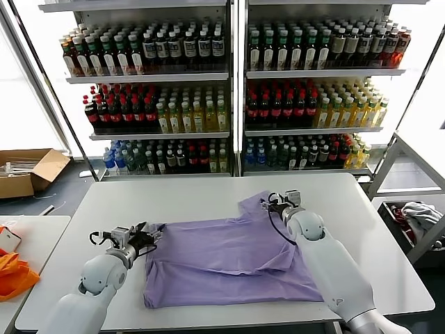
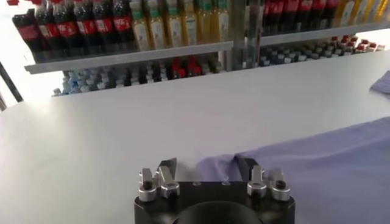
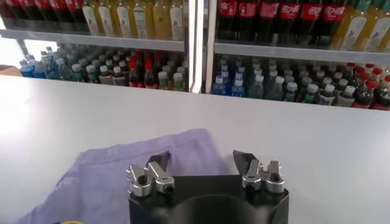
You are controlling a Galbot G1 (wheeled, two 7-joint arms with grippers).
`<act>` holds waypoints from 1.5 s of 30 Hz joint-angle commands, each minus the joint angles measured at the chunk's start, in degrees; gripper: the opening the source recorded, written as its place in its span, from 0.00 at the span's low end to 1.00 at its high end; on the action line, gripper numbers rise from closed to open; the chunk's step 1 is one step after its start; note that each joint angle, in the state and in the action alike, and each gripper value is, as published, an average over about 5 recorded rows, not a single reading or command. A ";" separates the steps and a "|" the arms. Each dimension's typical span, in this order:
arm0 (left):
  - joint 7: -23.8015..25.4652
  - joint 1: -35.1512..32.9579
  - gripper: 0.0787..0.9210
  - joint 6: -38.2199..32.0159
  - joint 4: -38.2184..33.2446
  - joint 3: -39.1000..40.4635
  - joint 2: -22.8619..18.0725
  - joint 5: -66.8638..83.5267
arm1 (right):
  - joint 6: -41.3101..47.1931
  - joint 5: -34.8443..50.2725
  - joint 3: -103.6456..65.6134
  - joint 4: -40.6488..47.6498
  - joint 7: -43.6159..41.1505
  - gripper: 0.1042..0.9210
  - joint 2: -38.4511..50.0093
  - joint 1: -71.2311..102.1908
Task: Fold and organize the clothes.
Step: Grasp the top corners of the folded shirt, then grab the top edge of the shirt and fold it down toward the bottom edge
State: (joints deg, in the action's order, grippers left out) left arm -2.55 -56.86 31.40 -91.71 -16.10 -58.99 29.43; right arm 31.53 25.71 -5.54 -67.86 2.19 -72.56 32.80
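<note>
Lavender T-shirt (image 1: 233,261) spread near the counter's (image 1: 188,198) front edge; left claw (image 1: 147,236) and right claw (image 1: 278,204), both parted at hem corner and far sleeve, may pinch one layer only, dragging it askew.

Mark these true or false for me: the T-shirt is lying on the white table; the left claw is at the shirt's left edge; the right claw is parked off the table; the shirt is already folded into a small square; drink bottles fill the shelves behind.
1. The T-shirt lies on the white table. True.
2. The left claw is at the shirt's left edge. True.
3. The right claw is parked off the table. False: it is over the table, at the shirt's far sleeve.
4. The shirt is folded into a small square. False: it is spread wide, sleeve sticking out.
5. Drink bottles fill the shelves behind. True.
</note>
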 commanded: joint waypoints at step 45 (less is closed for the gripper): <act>0.56 -16.45 0.01 -12.92 -18.03 -4.13 0.64 -7.72 | -5.68 -4.85 -18.10 -43.94 5.48 0.00 2.91 32.16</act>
State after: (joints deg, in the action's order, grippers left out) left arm -1.99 -67.46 19.72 -104.83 -19.14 -58.53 23.81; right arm 25.96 21.65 -19.21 -100.81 7.29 -70.34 54.70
